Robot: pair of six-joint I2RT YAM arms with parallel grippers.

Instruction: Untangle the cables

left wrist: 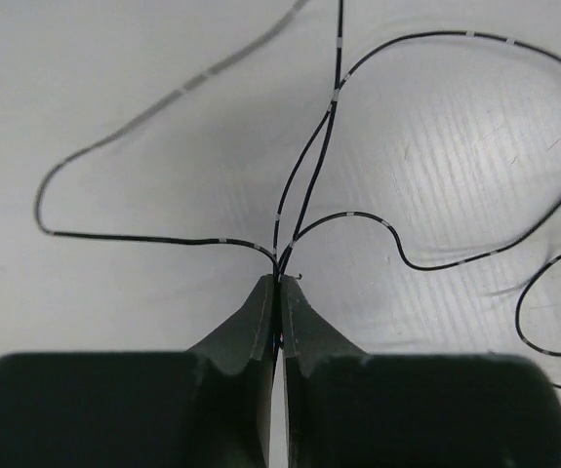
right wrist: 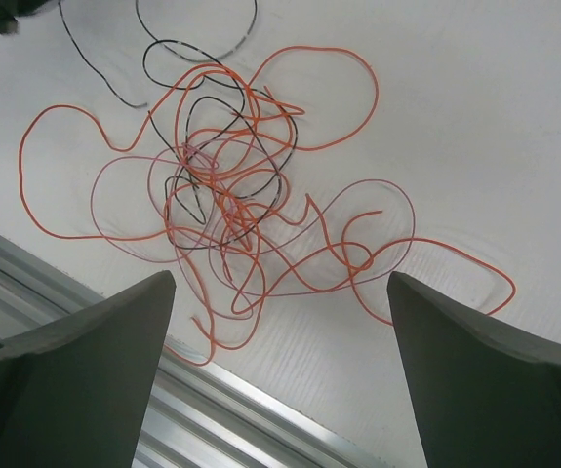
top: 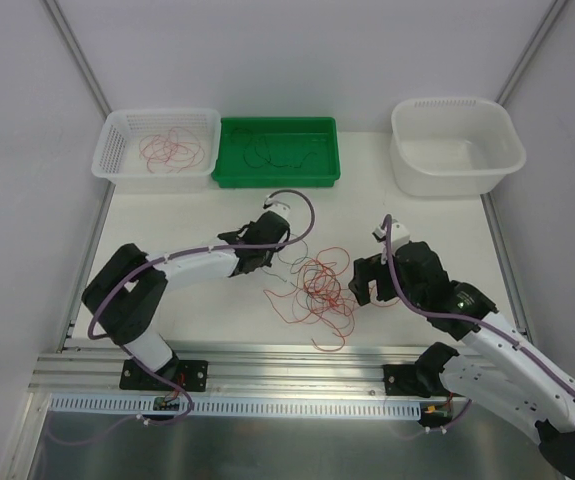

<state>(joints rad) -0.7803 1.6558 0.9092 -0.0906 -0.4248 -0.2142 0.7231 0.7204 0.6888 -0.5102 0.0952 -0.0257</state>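
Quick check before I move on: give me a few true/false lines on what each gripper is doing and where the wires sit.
1. The left gripper is shut on a black wire. True.
2. The right gripper holds an orange wire. False: it is open above the tangle and grips nothing.
3. The green tray holds red wires. False: dark wires lie in it, and the red wires are in the white basket.
4. The tangle lies on the table between the two grippers. True.
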